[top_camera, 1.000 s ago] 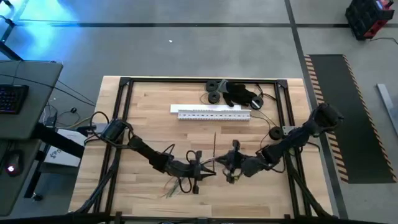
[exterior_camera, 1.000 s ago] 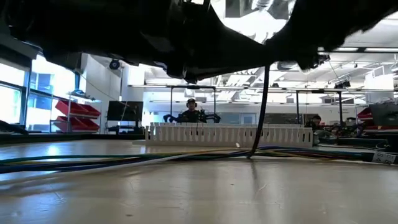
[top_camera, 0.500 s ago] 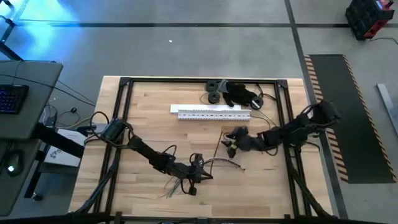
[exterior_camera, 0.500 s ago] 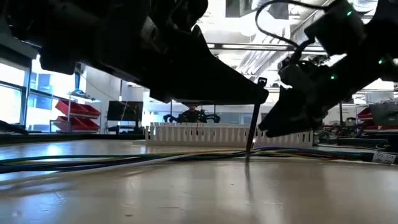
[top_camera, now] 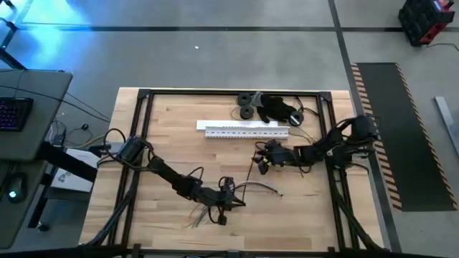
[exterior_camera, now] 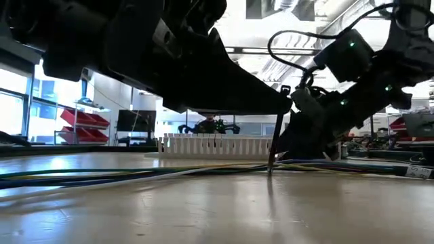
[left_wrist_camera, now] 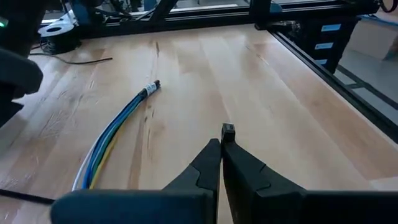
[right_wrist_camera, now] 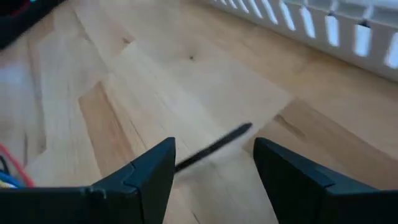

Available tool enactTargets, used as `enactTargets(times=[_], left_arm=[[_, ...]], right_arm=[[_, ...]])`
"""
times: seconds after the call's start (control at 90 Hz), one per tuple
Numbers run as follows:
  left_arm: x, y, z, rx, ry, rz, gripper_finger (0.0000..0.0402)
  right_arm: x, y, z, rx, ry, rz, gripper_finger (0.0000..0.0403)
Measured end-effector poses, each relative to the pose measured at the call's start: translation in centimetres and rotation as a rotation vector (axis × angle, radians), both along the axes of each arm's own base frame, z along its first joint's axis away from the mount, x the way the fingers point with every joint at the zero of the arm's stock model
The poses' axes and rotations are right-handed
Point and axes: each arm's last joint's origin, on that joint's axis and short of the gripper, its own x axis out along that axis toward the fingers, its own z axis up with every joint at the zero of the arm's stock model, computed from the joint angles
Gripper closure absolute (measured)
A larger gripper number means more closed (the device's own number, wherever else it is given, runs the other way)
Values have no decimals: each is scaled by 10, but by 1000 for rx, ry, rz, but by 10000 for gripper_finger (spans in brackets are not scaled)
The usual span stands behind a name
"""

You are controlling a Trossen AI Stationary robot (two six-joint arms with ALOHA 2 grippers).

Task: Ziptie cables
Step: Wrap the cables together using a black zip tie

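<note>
- From above, the light is even and fairly bright; a blue glow falls on the floor (top_camera: 43, 29) at the upper left corner.
- At desk height, the arms read as near-black silhouettes against bright ceiling lights and windows.
- The desk (exterior_camera: 217, 210) close to that camera is soft and out of focus, with a pale sheen.
- The right wrist view is blurred throughout; the left wrist view is sharper.

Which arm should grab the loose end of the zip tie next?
Right, probably. The right tool is open, with the thin black zip tie lying between its fingers. The left tool is shut on the tie's head end, low by the cables.
</note>
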Motion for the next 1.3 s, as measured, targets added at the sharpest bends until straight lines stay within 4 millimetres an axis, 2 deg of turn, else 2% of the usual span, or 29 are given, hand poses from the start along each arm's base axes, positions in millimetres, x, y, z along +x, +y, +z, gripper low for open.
enactTargets(times=[0.222,0.333,0.511,0.678,0.733,0.889,1.044,1.3], left_arm=[[0,0,0,0,0,0,401],[0,0,0,1,0,0,401],[0,0,0,5,-2,12,401],[0,1,0,5,-3,14,402],[0,1,0,5,-3,18,401],[1,2,4,-15,-41,75,402],[4,7,5,-61,-51,112,402],[8,16,8,-148,-74,141,402]], right_arm=[[5,4,-5,-32,-44,74,196],[6,10,-5,-53,-54,125,216],[6,19,-3,-89,-70,189,288],[5,27,-2,-162,-70,161,377],[4,29,-2,-193,-71,155,394],[2,39,-1,-250,-69,142,400],[8,60,5,-377,-63,203,403],[23,96,12,-754,151,272,403]])
